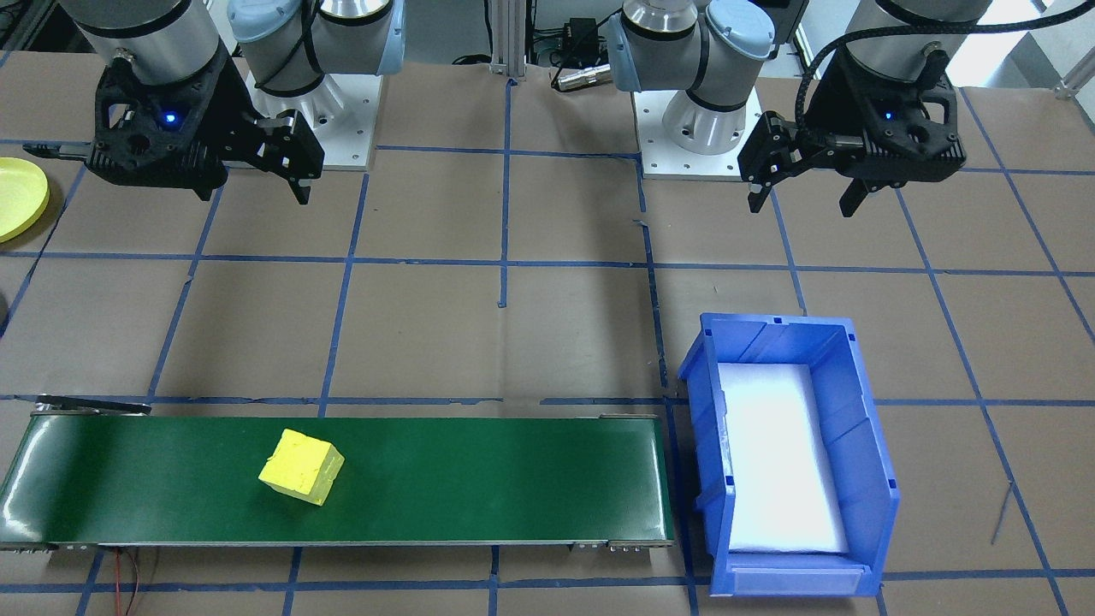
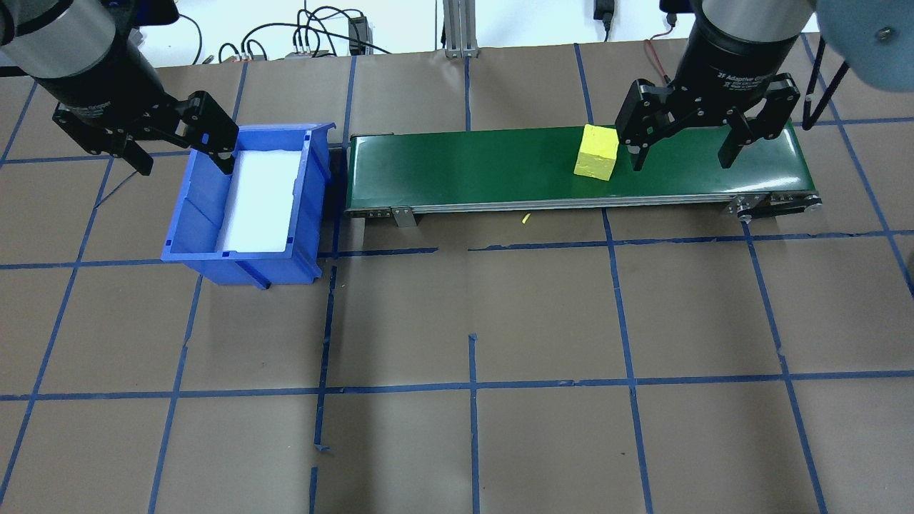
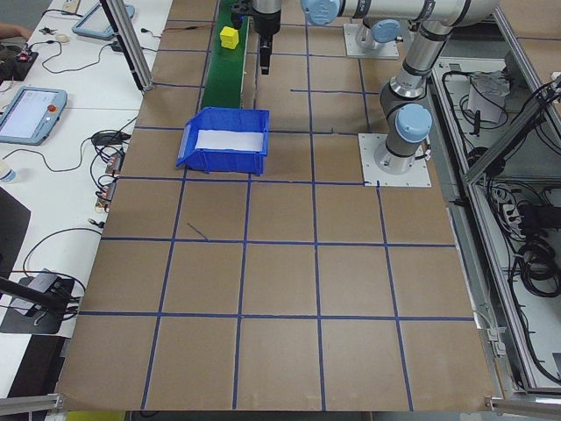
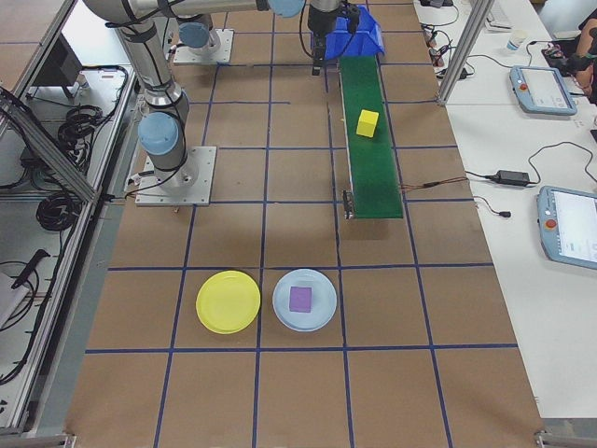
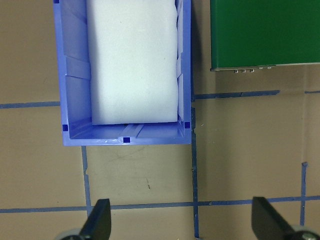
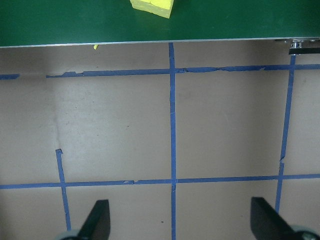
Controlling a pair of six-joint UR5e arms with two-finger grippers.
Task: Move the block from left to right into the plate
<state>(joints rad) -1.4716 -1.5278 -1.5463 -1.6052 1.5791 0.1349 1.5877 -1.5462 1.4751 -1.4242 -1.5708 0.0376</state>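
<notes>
The block (image 1: 301, 466) is a yellow cube lying on the green conveyor belt (image 1: 479, 479), also seen in the overhead view (image 2: 597, 152) and at the top edge of the right wrist view (image 6: 152, 6). The yellow plate (image 1: 17, 198) lies at the table's end on the robot's right (image 4: 229, 301), far from the belt. My right gripper (image 2: 682, 160) hangs open and empty, high above the table on the robot's side of the belt (image 1: 255, 195). My left gripper (image 2: 187, 168) is open and empty too, raised near the blue bin (image 1: 802, 207).
A blue bin (image 2: 307, 185) with a white lining stands at the belt's end on the robot's left. Beside the yellow plate lies a light-blue plate (image 4: 284, 315) with a purple block (image 4: 300, 299) on it. Blue tape lines grid the brown tabletop.
</notes>
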